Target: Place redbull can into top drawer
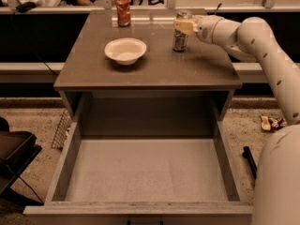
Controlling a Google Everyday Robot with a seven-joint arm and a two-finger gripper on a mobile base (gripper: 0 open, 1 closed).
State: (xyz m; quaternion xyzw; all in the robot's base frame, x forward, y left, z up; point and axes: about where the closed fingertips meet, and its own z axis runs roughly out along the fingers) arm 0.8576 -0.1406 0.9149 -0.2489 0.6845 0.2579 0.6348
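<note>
The redbull can (180, 37), slim and silver-grey with dark markings, stands upright at the back right of the cabinet top (154, 71). My gripper (183, 26) reaches in from the right, and its pale fingers are closed on the can's upper part. The can's base still looks to be resting on the top. The top drawer (140, 209) is pulled wide open below the front edge, and its pale-grey floor is bare.
A white bowl (125, 50) sits left of the can on the cabinet top. A red-orange soda can (123, 11) stands at the back left. A wire rack (61, 130) and a dark chair (11, 156) are on the left, with small floor items (272, 122) on the right.
</note>
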